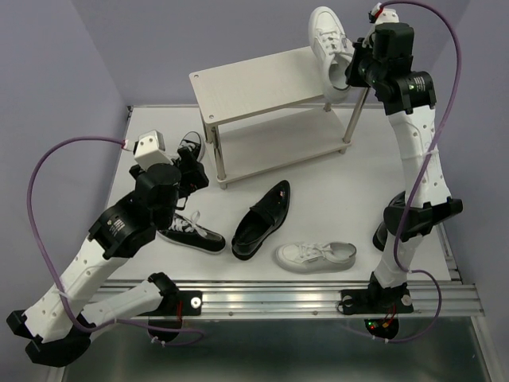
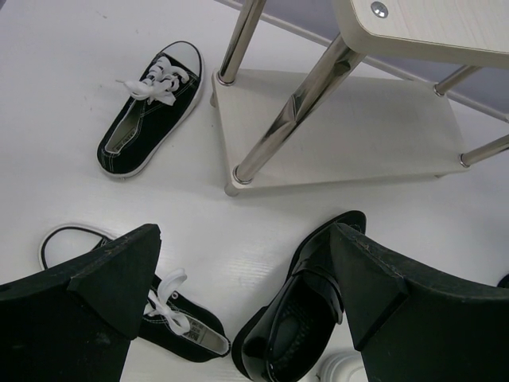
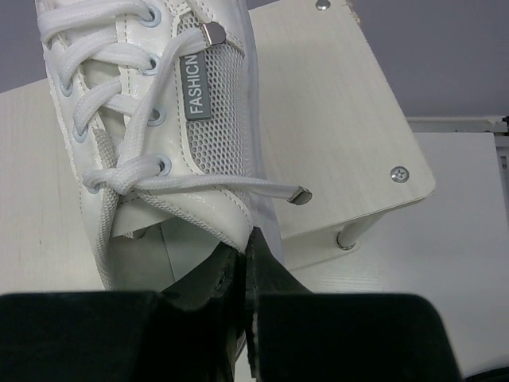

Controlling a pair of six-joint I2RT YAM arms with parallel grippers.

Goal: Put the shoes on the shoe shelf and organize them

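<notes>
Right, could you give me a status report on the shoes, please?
Right gripper shut on white sneaker, over shoe shelf's right end. Left gripper open, empty. On table: loafer, second white sneaker, two black canvas sneakers. Nothing blocking the shelf.

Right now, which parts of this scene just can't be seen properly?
Right wrist view: the heel of the white lace-up sneaker, behind the right gripper; whether it touches the pale wood-grain shoe shelf is unclear.
Top view: the toe of the near black canvas sneaker, under the left arm.
Left wrist view: one side of the glossy black leather loafer, behind a finger of the left gripper; heel cut off below.
</notes>
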